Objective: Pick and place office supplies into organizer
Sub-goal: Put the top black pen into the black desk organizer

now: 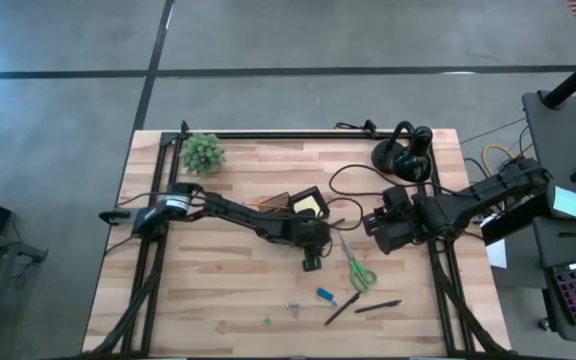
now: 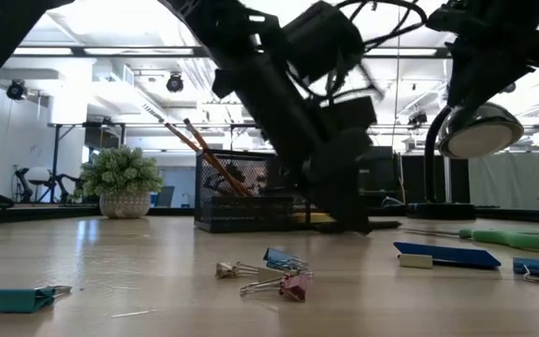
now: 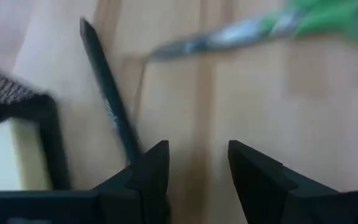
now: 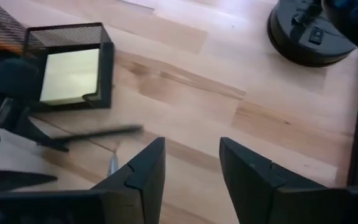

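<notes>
The black mesh organizer (image 1: 303,203) stands mid-table with a yellow sticky-note pad (image 4: 72,76) in one compartment and orange pencils (image 2: 204,150) in another. My left gripper (image 3: 194,163) is open and low over bare wood just right of the organizer (image 3: 23,112), near the green-handled scissors (image 1: 356,265). A black pen (image 3: 107,106) lies flat beside one of its fingers. My right gripper (image 4: 191,155) is open above the table (image 4: 185,93), to the right of the organizer, with nothing between its fingers. A blue piece (image 1: 325,295), two more black pens (image 1: 358,308) and metal clips (image 1: 293,307) lie near the front edge. My left gripper has only bare wood between its fingers. The black pen's near end (image 3: 129,146) runs behind the outer side of one finger (image 3: 154,165), and I cannot tell whether they touch.
A small potted plant (image 1: 204,152) stands at the far left corner. A black desk lamp (image 1: 405,155) with its cable sits at the far right. Binder clips (image 2: 265,274) and a teal piece (image 2: 17,298) lie close to the front edge.
</notes>
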You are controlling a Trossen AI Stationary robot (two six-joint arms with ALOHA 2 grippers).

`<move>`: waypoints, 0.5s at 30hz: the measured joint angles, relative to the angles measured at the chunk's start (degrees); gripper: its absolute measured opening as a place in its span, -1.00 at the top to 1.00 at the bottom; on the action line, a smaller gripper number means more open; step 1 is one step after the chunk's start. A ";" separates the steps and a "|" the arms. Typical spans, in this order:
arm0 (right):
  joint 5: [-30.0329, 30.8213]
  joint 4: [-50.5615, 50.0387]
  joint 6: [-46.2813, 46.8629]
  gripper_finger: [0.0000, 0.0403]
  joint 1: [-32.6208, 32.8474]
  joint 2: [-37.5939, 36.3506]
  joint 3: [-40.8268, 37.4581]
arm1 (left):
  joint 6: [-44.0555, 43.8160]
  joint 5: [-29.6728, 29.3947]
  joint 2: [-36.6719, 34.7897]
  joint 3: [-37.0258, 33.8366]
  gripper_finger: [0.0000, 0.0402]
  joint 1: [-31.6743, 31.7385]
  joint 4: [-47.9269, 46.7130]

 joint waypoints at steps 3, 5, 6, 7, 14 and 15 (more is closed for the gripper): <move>-0.37 -0.07 0.91 0.28 0.03 0.00 -0.24 | -0.38 -0.62 0.44 0.31 0.24 0.00 -0.83; -0.83 0.01 0.88 0.28 0.14 0.00 -0.37 | -0.60 -1.22 -0.08 0.45 0.24 0.04 -1.31; -0.98 0.01 0.86 0.28 0.14 0.00 -0.50 | -0.65 -1.61 -0.10 0.90 0.24 0.07 -1.61; -1.12 -0.02 0.88 0.28 0.14 0.00 -0.72 | -0.65 -2.41 -0.37 1.37 0.24 0.07 -2.01; -1.46 0.01 1.76 0.28 0.14 0.00 -1.97 | -1.16 -9.43 -1.80 4.77 0.24 1.41 -4.67; -1.46 0.08 1.78 0.28 0.14 0.00 -2.05 | -2.30 -7.19 -1.73 4.62 0.24 2.14 -5.23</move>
